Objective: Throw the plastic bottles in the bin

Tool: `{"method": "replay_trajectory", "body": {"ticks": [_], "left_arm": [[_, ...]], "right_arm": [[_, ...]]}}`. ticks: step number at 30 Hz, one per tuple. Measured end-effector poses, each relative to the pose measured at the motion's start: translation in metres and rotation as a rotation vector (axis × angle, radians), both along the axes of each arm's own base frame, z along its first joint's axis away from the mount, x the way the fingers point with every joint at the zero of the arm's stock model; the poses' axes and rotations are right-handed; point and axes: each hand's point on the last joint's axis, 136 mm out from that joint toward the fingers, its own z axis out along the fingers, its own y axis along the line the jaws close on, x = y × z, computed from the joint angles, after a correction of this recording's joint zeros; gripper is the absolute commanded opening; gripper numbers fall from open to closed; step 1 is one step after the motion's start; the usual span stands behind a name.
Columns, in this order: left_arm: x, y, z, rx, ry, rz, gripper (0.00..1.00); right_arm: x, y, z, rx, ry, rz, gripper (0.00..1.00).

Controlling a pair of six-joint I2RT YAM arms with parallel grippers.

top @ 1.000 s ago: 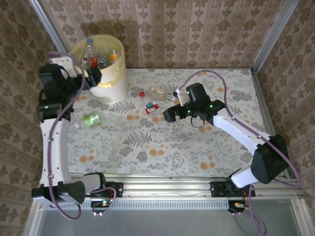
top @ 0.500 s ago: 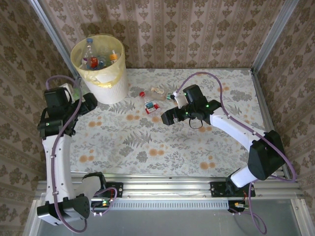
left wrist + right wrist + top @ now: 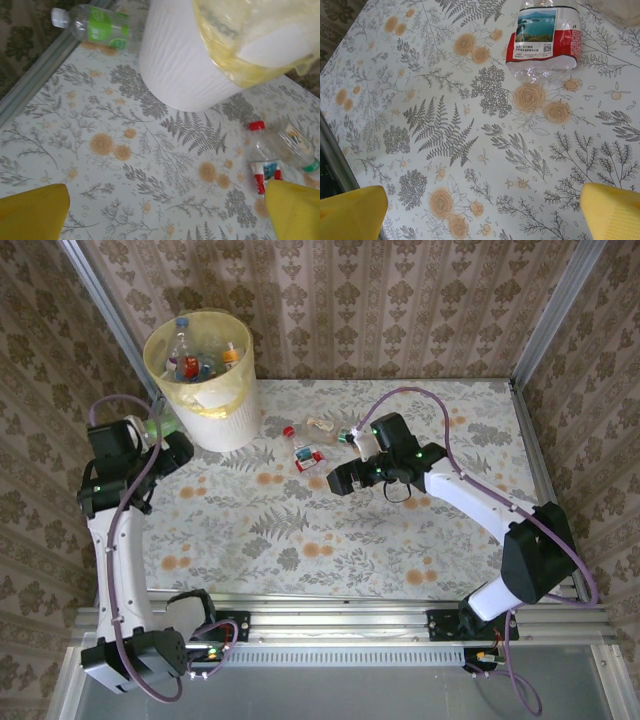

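The bin (image 3: 205, 380) stands at the table's back left with several plastic bottles inside; its white wall (image 3: 180, 65) and yellow liner rise just ahead of my left gripper (image 3: 165, 210). That left gripper (image 3: 176, 453) is open and empty over bare cloth, in front of and left of the bin. A green-labelled bottle (image 3: 95, 25) lies by the table's left edge beside the bin. A crushed clear bottle (image 3: 298, 430) with a red cap and red label (image 3: 307, 456) and a green-capped one (image 3: 335, 432) lie mid-table. My right gripper (image 3: 340, 478) is open and empty, just right of the red-labelled bottle (image 3: 545, 37).
A metal frame (image 3: 35, 70) borders the table's left edge, and wallpapered walls close in the back and sides. Flowered cloth (image 3: 330, 540) covers the table between the arms.
My left arm has drawn back from the bin's rim, down and to the left. A green bottle that lay in front of the bin is gone from that spot. My right gripper hardly moved.
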Motion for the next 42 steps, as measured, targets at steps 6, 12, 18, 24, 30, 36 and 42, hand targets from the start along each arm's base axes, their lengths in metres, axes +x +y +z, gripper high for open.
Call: {"method": "replay_trajectory", "body": {"ticks": [6,12,18,24,30,36,42], "left_arm": [[0.021,0.041,0.004,-0.029,0.022,0.090,1.00],[0.066,0.086,-0.001,-0.022,0.083,0.122,1.00],[0.109,0.115,-0.034,-0.026,0.169,0.128,0.99],[0.141,0.126,-0.072,-0.056,0.225,0.136,0.99],[0.185,0.127,-0.094,-0.122,0.212,0.166,0.99],[0.233,0.120,-0.108,-0.200,0.185,0.223,1.00],[0.266,0.124,-0.133,-0.305,0.194,0.347,1.00]], "right_arm": [[-0.001,0.000,-0.003,-0.006,0.010,0.003,1.00],[-0.002,-0.001,-0.005,-0.012,0.017,0.005,1.00],[-0.004,-0.001,-0.012,-0.026,0.035,0.014,1.00],[-0.007,-0.002,-0.033,-0.068,0.092,0.030,1.00],[-0.003,0.001,-0.040,-0.078,0.114,0.042,1.00],[-0.001,0.004,-0.048,-0.082,0.137,0.049,1.00],[0.000,0.005,-0.057,-0.093,0.159,0.049,1.00]]}}
